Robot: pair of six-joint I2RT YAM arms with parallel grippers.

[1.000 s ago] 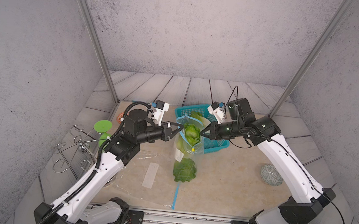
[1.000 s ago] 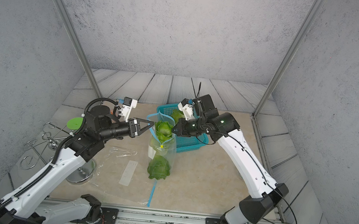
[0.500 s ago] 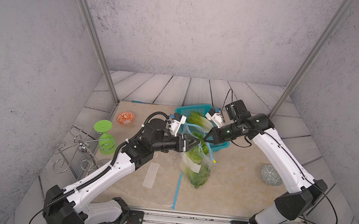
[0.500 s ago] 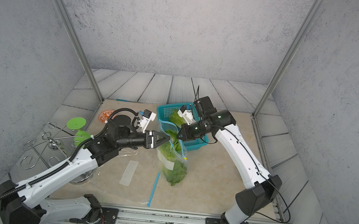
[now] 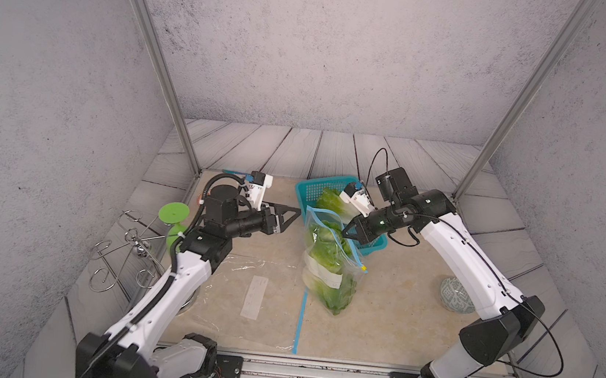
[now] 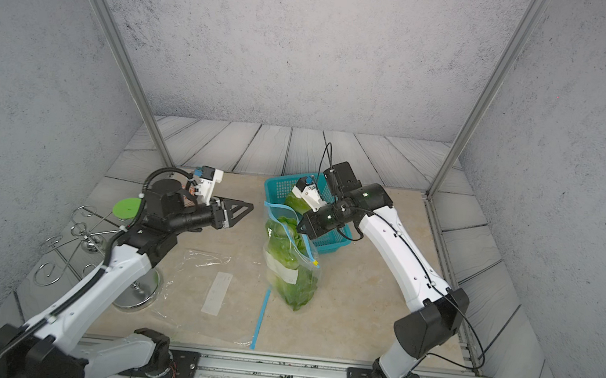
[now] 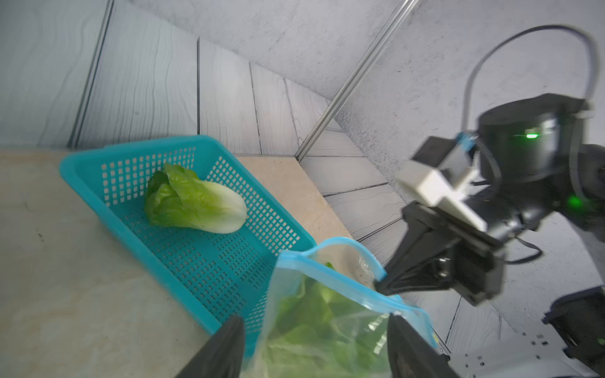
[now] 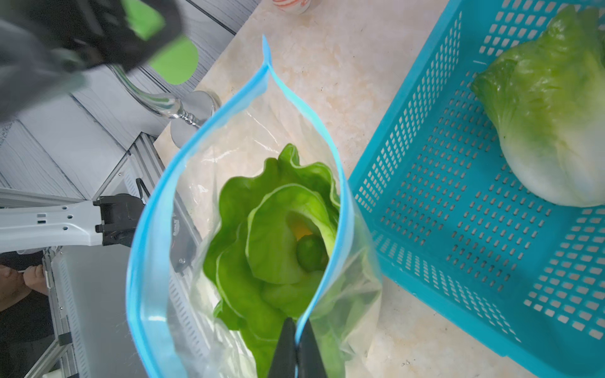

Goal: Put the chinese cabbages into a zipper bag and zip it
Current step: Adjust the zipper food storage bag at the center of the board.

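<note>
Teal basket (image 5: 309, 188), green goblet (image 5: 174, 213) beside a wire stand (image 5: 131, 241), patterned ball (image 5: 455, 295), blue tape strip (image 5: 299, 323).

**Left arm lets go of the bag**
The left gripper (image 5: 294, 213) has sprung open and drawn back clear of the zipper bag (image 5: 350, 278), which now hangs from the right gripper (image 5: 345, 232) alone. The chinese cabbages (image 5: 326, 246) have slid deeper inside, and the bag's foot has shifted rightward.

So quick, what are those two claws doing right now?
Left gripper: open, holding nothing.
Right gripper: closed, pinching the blue rim of the zipper bag.
</note>
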